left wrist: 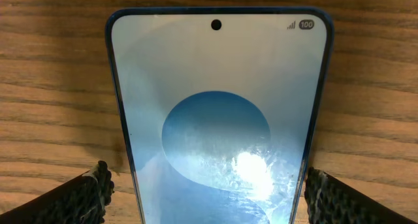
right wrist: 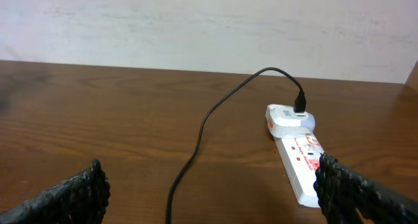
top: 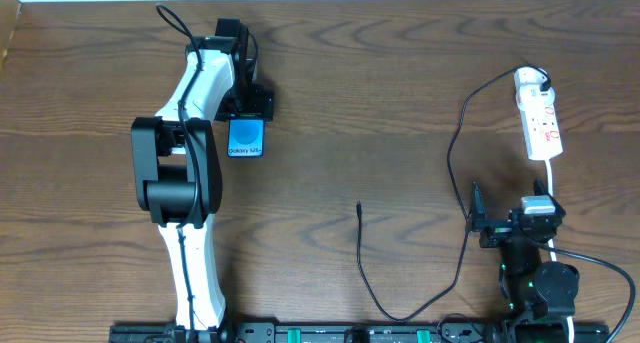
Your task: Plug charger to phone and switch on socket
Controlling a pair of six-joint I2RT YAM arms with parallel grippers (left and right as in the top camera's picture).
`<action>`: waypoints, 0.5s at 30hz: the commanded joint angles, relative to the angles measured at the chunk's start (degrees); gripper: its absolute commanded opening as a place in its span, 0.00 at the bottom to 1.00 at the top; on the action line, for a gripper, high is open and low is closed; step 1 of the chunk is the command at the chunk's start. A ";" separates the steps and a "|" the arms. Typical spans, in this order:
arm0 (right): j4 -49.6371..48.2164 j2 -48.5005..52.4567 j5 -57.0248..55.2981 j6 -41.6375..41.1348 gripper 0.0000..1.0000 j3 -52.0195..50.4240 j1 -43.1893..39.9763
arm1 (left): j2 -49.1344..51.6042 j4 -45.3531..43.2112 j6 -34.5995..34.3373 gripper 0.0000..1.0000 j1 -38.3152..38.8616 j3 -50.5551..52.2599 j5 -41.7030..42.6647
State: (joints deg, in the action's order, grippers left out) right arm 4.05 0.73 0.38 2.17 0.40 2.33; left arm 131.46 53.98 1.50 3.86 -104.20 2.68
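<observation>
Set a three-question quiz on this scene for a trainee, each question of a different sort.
1. True or false: the charger is already plugged into the phone.
2. The fingers of the left gripper are: A) shut on the phone; B) open, one on each side of the phone; C) nowhere near the phone.
3. Which gripper is nearer the socket?

Key: 1 false, its connector tip lies loose, apart from the phone. 2 B. 3 the right gripper.
</observation>
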 commanded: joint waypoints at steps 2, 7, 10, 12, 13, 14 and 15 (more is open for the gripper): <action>0.28 -0.20 -0.26 0.68 0.99 -0.09 0.28 | 0.46 0.55 -0.26 0.95 0.09 0.02 -0.11; 0.28 -0.20 -0.26 0.68 0.99 -0.09 0.28 | 0.68 0.57 -0.24 0.95 0.09 0.02 -0.09; 0.28 -0.17 -0.26 0.68 0.99 -0.09 0.28 | 0.79 0.94 -0.02 0.94 0.09 0.02 -0.04; 0.28 -0.17 -0.26 0.68 0.99 -0.09 0.28 | 0.90 1.25 1.01 0.95 0.09 0.02 1.29; 0.28 -0.17 -0.26 0.68 0.99 -0.09 0.28 | 0.90 1.42 1.33 0.95 0.09 0.02 2.05; 0.28 -0.17 -0.26 0.68 0.99 -0.09 0.31 | 0.94 1.51 1.38 0.94 0.09 0.02 2.45; 0.28 -0.17 -0.26 0.68 0.99 -0.09 0.28 | 1.01 1.62 1.36 0.94 0.09 0.02 2.56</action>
State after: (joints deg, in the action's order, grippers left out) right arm 4.08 0.73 0.38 2.17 0.40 2.33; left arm 131.46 55.18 1.76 3.86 -104.20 3.38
